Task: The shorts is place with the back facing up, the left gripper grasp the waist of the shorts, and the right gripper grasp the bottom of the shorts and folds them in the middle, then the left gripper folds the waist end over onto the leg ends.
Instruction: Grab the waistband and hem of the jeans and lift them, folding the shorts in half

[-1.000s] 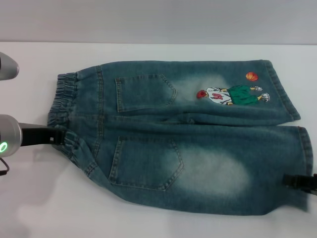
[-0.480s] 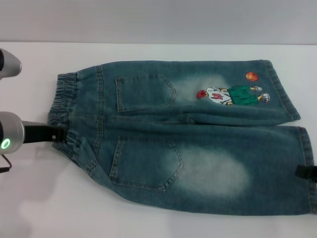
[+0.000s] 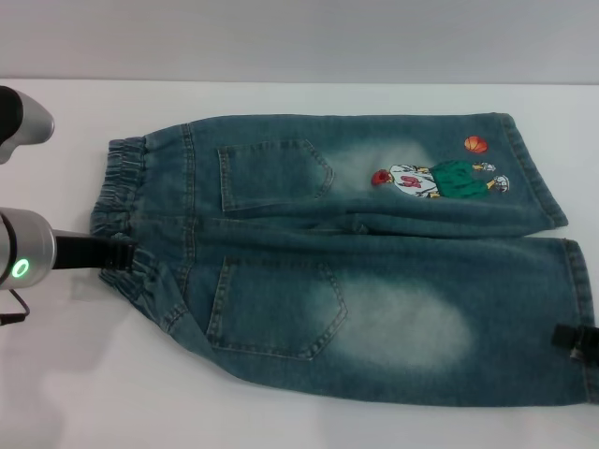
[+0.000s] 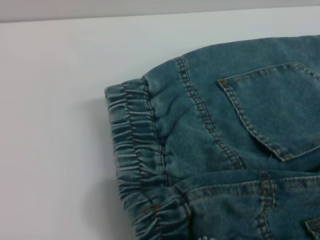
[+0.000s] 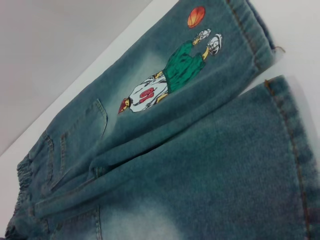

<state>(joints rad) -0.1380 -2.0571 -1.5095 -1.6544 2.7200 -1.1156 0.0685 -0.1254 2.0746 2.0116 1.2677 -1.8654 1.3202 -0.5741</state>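
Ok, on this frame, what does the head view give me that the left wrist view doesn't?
Only the head view shows the left gripper at the waist of the shorts, the right gripper at the near leg hem, both leg ends, and the cartoon figure with its orange ball. Only the left wrist view gives the close detail of the gathered elastic band and its stitching; no gripper appears there. Both show the shorts lying back up on the white table, with a back pocket in view.
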